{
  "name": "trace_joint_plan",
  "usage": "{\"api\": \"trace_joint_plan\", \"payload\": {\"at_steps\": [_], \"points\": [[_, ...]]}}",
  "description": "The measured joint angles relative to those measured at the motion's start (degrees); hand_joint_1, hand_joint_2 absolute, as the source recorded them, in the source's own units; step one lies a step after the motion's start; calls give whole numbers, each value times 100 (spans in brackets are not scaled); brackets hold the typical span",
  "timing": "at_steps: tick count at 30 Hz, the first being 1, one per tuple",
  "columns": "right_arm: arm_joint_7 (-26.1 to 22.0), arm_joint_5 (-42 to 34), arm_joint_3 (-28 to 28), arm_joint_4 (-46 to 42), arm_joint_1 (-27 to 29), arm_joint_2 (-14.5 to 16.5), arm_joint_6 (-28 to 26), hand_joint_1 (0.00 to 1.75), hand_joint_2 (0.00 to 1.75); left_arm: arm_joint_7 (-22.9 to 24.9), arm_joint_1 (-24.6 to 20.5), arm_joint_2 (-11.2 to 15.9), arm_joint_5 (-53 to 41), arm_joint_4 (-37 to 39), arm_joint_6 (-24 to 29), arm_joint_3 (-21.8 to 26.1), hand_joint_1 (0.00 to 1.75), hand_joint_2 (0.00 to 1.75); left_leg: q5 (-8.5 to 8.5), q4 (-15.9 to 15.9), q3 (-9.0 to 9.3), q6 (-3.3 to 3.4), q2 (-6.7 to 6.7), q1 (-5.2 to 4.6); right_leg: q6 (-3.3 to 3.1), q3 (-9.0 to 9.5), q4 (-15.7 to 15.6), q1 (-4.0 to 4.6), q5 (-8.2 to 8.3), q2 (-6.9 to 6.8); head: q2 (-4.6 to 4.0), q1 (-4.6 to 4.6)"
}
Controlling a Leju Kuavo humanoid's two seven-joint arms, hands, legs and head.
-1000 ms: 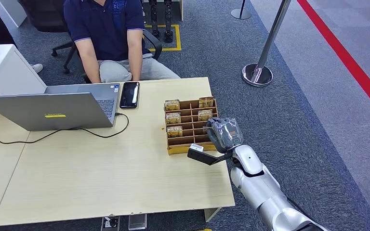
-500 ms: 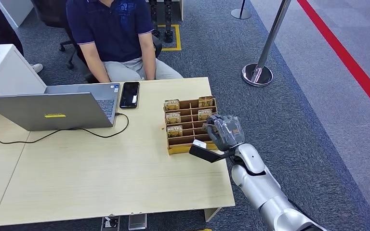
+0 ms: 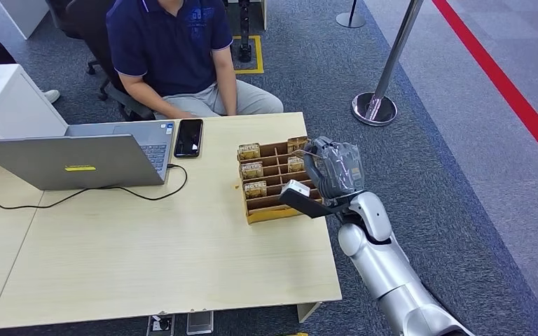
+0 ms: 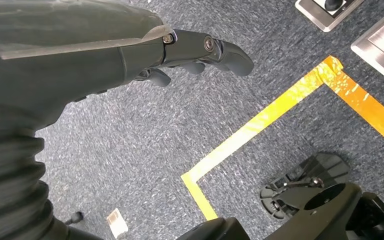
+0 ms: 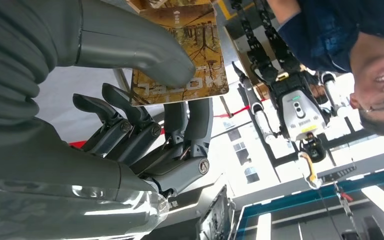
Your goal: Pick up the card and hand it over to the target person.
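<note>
Grey thumb and dark fingers of your right hand (image 5: 145,100) pinch the card (image 5: 185,50), held above the right edge of the rack (image 3: 274,183). Your left hand (image 4: 130,55) hangs over carpet, fingers loosely curled, holding nothing. The card looks thin, light and fairly stiff, with a printed face that may be slippery; judge your hold near one short edge sufficient, leaving the far end free for taking. Beyond the rack, across the table (image 3: 147,259), sits the person (image 3: 171,56), beside a laptop (image 3: 70,161) and phone (image 3: 188,137).
</note>
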Motion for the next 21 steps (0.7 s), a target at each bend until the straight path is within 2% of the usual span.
{"api": "trace_joint_plan", "payload": {"at_steps": [11, 21], "points": [[-298, -292, 548, 1483, -816, 718, 216, 175, 175, -29, 20, -23, 34, 9, 13, 45, 0, 175, 2, -5, 5, -2, 18, 1, -2, 0, 0, 1, 5, 16, 0, 0], [-518, -753, 721, 2213, -1522, 1104, 176, 175, 175, -40, 59, -16, 53, 11, 68, 81, 0, 175, 6, -2, -1, -2, 15, -1, -2, -5, 5, 0, 5, 12, 0, 0]]}}
